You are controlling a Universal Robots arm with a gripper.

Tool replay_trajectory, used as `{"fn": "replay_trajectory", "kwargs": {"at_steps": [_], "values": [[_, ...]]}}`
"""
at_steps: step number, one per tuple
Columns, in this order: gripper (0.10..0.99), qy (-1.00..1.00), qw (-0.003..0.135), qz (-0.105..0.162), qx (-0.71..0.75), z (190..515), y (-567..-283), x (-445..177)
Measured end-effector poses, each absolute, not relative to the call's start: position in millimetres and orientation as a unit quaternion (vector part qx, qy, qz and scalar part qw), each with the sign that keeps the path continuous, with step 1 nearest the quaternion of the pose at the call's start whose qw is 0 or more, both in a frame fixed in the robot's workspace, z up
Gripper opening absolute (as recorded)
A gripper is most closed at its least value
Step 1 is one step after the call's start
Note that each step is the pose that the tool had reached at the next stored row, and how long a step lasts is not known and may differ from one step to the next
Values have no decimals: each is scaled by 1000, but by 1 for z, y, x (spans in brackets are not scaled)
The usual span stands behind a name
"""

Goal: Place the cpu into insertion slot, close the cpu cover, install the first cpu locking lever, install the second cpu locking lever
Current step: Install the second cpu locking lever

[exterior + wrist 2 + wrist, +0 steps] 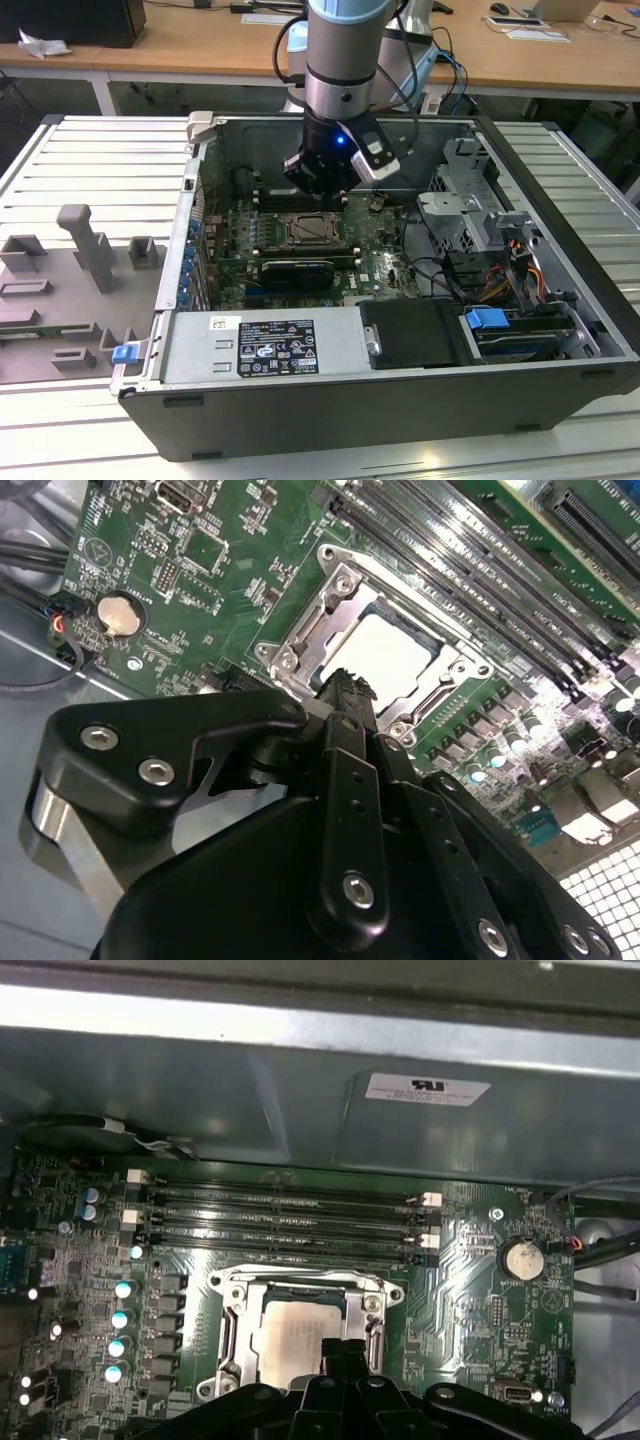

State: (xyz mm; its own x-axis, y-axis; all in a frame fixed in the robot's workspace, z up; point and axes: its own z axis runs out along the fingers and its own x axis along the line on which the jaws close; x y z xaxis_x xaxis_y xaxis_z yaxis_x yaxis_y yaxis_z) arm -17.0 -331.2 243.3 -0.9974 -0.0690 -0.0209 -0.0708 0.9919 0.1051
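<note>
The cpu [292,1332] [385,652], a pale silver square, lies in the insertion slot [303,232] on the green board. The cpu cover [234,1305] [335,588], a silver frame, lies flat around it. My gripper [340,1348] [340,685] hangs just above one edge of the socket, fingers pressed together with nothing between them. In the exterior view the gripper [322,190] hangs inside the open computer case, at the far edge of the socket. I cannot make out how the locking levers stand.
Long black memory slots [280,1222] run beside the socket, and a coin battery [520,1257] sits nearby. A black card [295,270] lies on the socket's near side. A drive cage [470,200] and cables [500,275] fill the exterior view's right. Case walls [330,390] surround everything.
</note>
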Motion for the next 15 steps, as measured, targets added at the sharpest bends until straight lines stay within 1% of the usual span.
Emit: {"fn": "replay_trajectory", "kwargs": {"at_steps": [6,13,15], "values": [[106,998,9,52,-35,243,-337,-17],[106,998,7,52,-35,243,-351,-17],[106,998,7,53,-35,240,-358,-17]]}}
